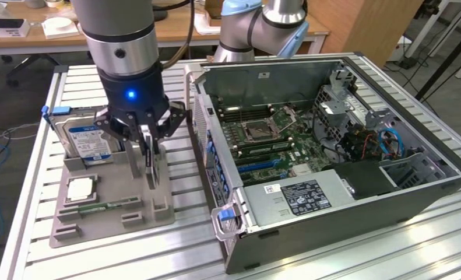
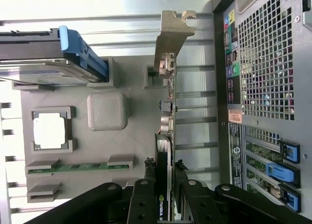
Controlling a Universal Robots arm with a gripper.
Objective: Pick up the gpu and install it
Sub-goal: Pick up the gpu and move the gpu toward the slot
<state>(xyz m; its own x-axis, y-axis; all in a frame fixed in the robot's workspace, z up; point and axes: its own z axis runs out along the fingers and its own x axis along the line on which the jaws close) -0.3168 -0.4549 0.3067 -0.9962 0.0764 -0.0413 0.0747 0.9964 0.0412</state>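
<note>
The tool (image 1: 147,146) is hemmed between the upright hard drive (image 1: 86,140) and the computer case (image 1: 202,116) wall.

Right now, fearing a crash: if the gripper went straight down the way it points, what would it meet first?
The gpu, standing on edge between the jaws of the gripper; under it the grey holder, though depth is unclear.

"What was the tabletop (image 1: 416,251) like?"
"Silvery metal, slatted along its length."
"And what sat directly on it?"
"A grey holder plate (image 1: 106,224) toward the exterior view's left, with an open dark computer case (image 1: 355,221) just beside it on the right."
</note>
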